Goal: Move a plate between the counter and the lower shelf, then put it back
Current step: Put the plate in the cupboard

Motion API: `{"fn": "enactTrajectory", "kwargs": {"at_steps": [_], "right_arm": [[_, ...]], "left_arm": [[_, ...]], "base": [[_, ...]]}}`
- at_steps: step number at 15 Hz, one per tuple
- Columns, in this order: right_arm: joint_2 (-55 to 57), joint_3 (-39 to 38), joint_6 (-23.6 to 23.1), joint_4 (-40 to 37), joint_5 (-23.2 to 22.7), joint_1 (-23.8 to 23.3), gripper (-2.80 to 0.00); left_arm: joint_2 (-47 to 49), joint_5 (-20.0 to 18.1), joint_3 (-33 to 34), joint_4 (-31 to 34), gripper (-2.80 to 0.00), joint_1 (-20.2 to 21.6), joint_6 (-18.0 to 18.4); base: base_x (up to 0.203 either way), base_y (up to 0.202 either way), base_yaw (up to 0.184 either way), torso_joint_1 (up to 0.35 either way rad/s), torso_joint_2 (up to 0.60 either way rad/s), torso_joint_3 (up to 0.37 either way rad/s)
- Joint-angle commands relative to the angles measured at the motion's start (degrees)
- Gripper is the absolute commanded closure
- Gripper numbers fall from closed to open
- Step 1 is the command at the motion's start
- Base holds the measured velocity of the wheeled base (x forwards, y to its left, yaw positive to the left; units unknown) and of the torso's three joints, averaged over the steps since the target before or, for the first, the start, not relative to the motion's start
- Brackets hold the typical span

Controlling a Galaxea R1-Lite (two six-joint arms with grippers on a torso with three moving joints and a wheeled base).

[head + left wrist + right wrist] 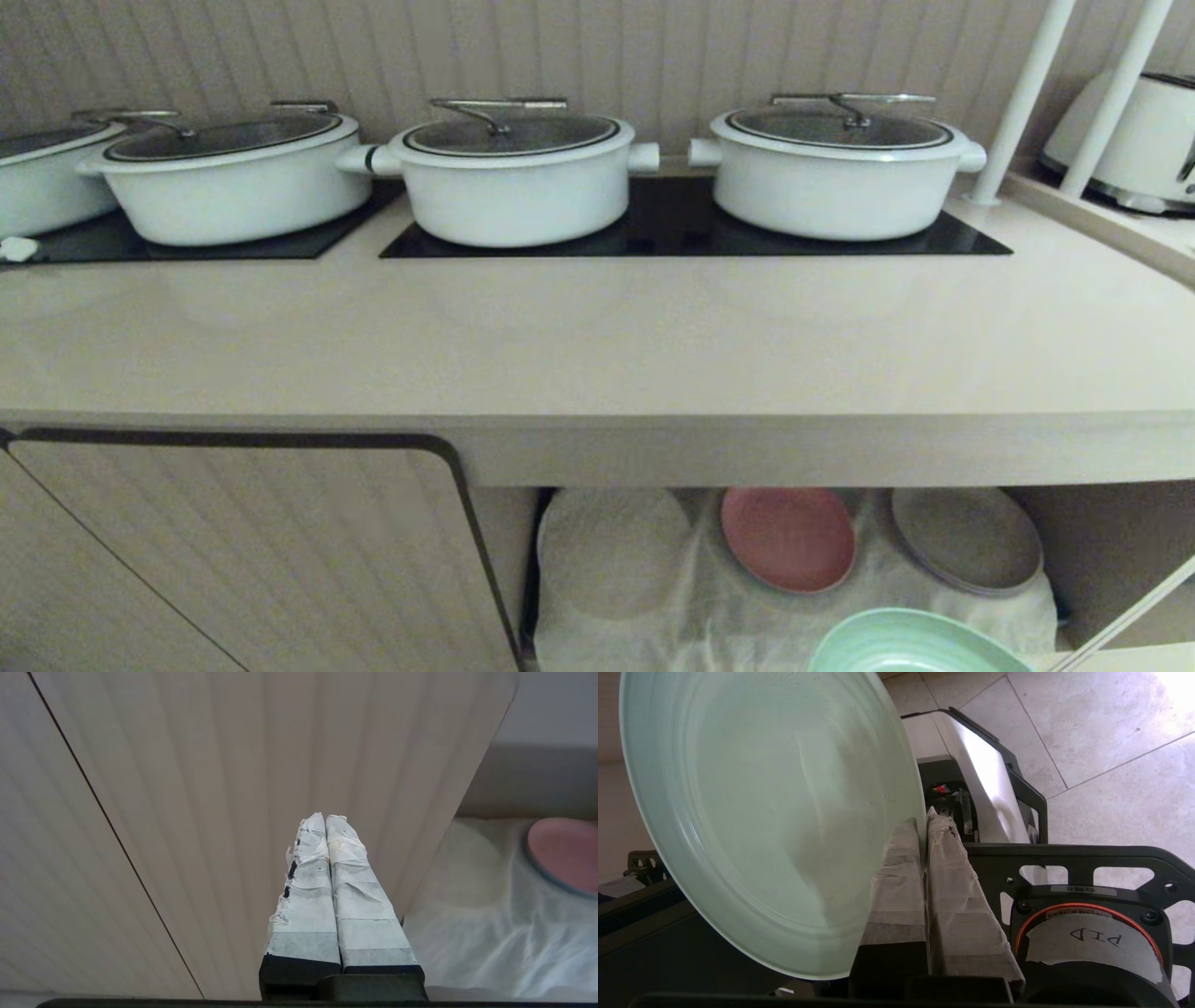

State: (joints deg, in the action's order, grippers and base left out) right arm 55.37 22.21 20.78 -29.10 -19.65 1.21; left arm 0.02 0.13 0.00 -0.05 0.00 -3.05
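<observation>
Mint-green plate (pixel 752 812) held by its rim, pinched between the two taped fingers (pixel 896 877) of the right gripper (pixel 924 823), tilted steeply on edge in the right wrist view, above the robot's dark base and the tiled floor (pixel 1111 742). In the head view, only a part of the same plate (pixel 910 644) seen at the bottom edge, in front of the lower shelf (pixel 747 616) and not resting on its white cloth. Deeper in the shelf, a pink plate (pixel 789 539) in the middle, a stack of pale plates (pixel 966 539) to its right, one round hollow (pixel 611 551) free on the left. Above, the counter (pixel 597 345) wide and bare along its thick front edge, four white pots (pixel 513 177) with glass lids further back on the black cooktop panels. Left gripper (pixel 325 819) clenched on nothing, fingertips together, pointing at the ribbed cabinet door (pixel 233 788) just beside the shelf opening. On a strip of tape near the right wrist, handwritten "PID" (pixel 1094 940), seen upside down.
</observation>
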Motion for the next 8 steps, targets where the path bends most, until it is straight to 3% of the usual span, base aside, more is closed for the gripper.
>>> {"fn": "enactTrajectory", "kwargs": {"at_steps": [1, 8], "right_arm": [[0.00, -0.06, 0.13, -0.17, -0.12, 0.02, 0.00], [-0.09, -0.15, 0.13, -0.17, -0.05, 0.02, 0.00]], "left_arm": [[-0.02, 0.04, 0.00, -0.04, 0.00, 0.00, -0.09], [-0.02, 0.04, 0.00, -0.04, 0.00, 0.00, -0.02]], "base": [[0.000, 0.000, 0.000, -0.217, 0.50, 0.290], [0.000, 0.000, 0.000, -0.202, 0.50, 0.285]]}}
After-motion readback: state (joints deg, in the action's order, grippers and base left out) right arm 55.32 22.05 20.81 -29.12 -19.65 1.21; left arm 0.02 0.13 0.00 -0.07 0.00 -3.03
